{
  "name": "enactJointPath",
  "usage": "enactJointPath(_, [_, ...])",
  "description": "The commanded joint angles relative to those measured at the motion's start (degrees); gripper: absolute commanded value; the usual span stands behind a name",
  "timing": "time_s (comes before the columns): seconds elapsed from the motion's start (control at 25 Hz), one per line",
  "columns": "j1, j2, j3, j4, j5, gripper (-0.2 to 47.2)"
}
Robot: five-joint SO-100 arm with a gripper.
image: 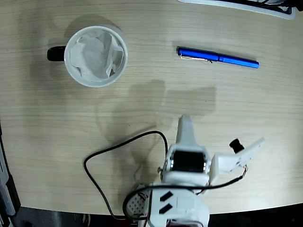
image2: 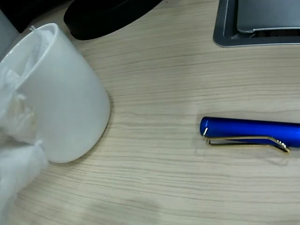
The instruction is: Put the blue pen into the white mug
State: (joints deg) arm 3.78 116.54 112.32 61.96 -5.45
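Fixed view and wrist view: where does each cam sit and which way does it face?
Fixed view: overhead, looking straight down at the table; the white arm and its black cable show at the bottom edge.
Wrist view: low on the arm, looking obliquely across the tabletop toward a grey tray edge; the gripper's whitish jaw shows blurred at the left edge.
Shared: the white mug and the blue pen, lying apart on the wood.

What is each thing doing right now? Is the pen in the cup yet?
blue pen: not in the cup yet, lying flat on the table, clip end towards the mug, nothing touching it.
white mug: standing upright, crumpled white paper inside, no pen in it.
pincer: near the table's front edge, away from both, holding nothing; open or shut is unclear.
black cable: lying loose on the table.
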Motion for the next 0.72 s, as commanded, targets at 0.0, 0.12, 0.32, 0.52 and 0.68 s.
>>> enactJointPath(0.0, [1.7,-5.8,-6.8,-0.7,-0.6,0.0])
enactJointPath(0.12, [2.7,-13.4,-11.9,-0.7,-0.5,0.0])
enactJointPath(0.32, [4.4,-25.6,-20.7,-0.5,1.7,0.0])
enactJointPath(0.52, [5.1,-35.1,-27.6,-0.3,5.1,0.0])
enactJointPath(0.68, [5.8,-41.0,-31.6,0.2,7.1,0.1])
